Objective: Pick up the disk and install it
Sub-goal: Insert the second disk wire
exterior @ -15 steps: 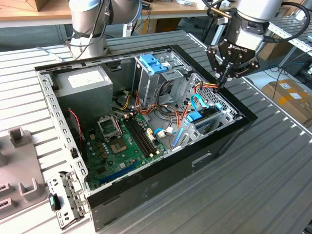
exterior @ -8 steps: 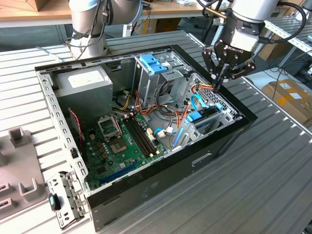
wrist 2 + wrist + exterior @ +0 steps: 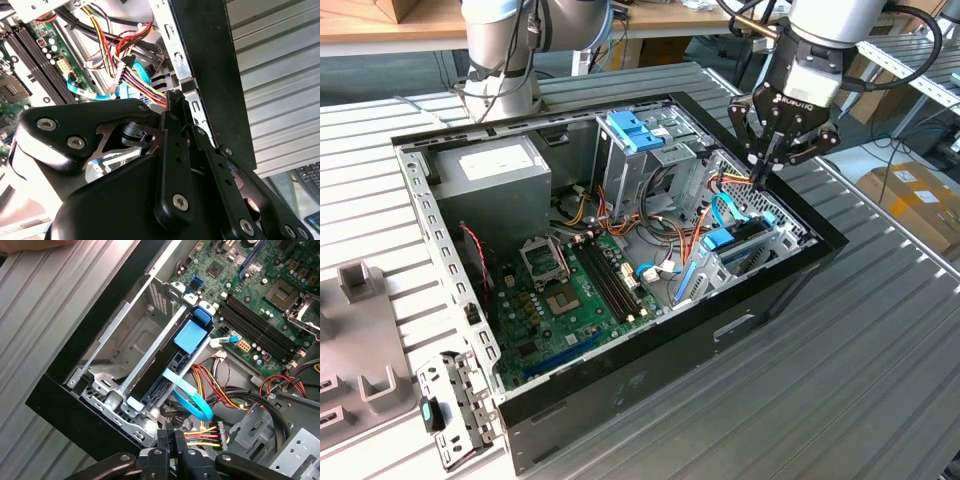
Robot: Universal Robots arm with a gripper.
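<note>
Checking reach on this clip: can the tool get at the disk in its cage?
Probably yes: the tool hangs shut close by the disk, whose upper edge lies open, though cables sit beneath the tool.

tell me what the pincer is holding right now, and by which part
The red-yellow power cable, by its end: the pincer is closed on it above the case's edge; the disk sits in its bay.

Tool (image 3: 767, 170) poised low, pointing straight down from a near-vertical wrist.

Seen in the exterior view hanging from a silver-and-black wrist at upper right, black linkage splayed outward, fingertips drawn together into a closed point with the end of the red-yellow power cable between them. In both wrist views, black fingers (image 3: 175, 120) pressed side by side (image 3: 172, 442), bolted knuckle links spread wide behind them.
</note>
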